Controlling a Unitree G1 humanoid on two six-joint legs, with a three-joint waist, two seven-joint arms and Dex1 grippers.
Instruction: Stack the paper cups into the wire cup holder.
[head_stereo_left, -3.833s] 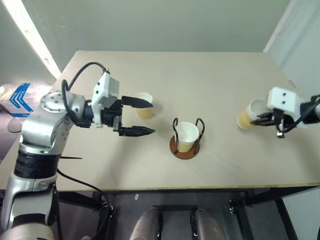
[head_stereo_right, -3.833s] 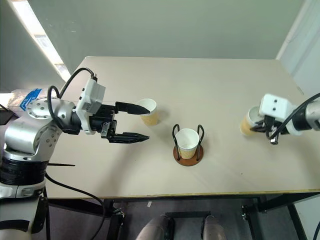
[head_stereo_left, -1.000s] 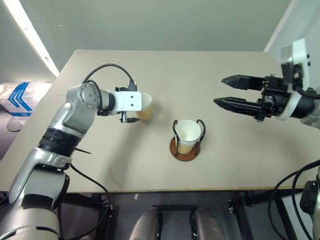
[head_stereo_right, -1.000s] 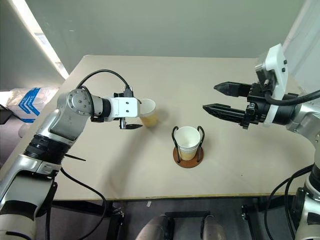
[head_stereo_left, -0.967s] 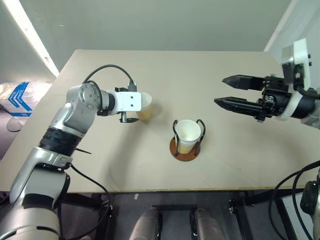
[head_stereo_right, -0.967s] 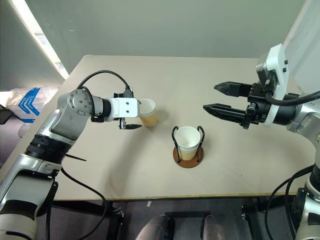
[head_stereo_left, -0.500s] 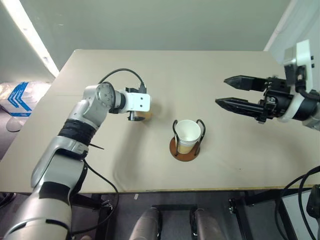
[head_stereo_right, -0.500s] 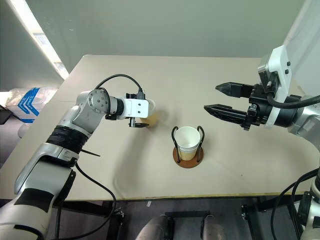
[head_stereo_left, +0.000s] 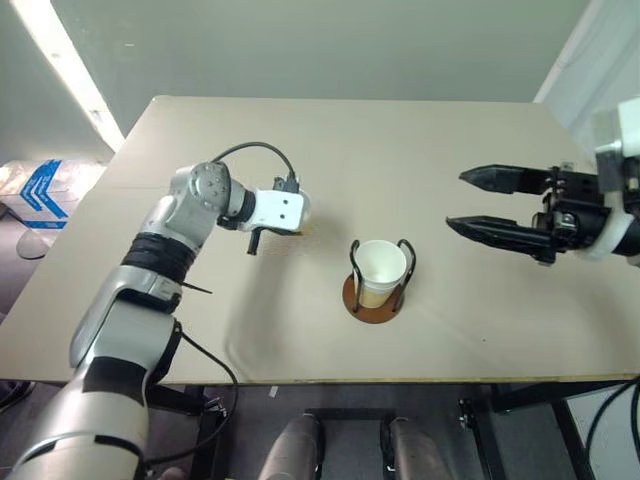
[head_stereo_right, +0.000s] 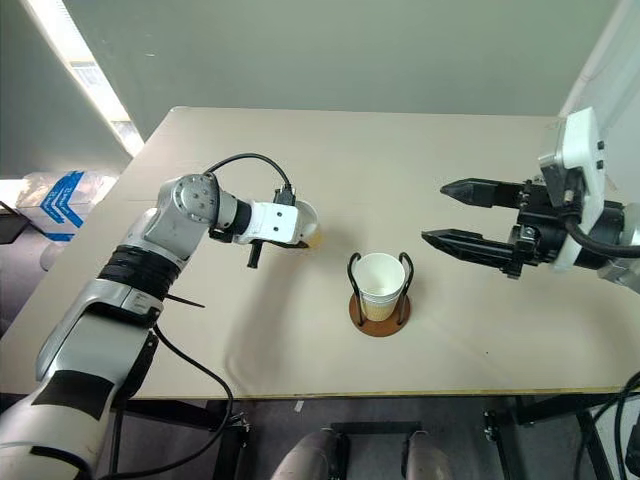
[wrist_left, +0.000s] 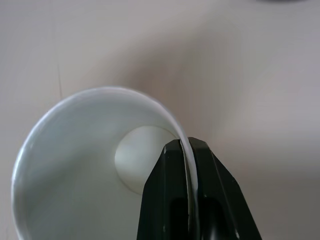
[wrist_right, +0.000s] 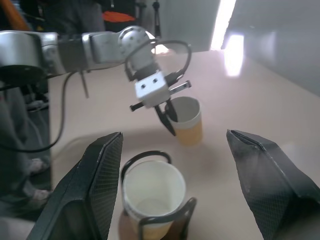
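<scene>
I see left claw (wrist_left: 189, 145) pinching rim of loose cup (wrist_right: 186, 120) on surface (head_stereo_left: 420, 160), left of holder (head_stereo_left: 376, 296) with nested cups (head_stereo_left: 379, 268). Right claw (head_stereo_left: 470, 203) wide, empty, at right.

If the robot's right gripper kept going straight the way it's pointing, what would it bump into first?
Probably the left gripper, shut on the rim of the loose paper cup. The open right gripper seems to aim above the cup in the wire cup holder, though depth is unclear.

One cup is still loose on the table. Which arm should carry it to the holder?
Left. Its pincer is already shut on the rim of the loose paper cup, close beside the wire cup holder. The right pincer hangs open and empty, farther off.
</scene>
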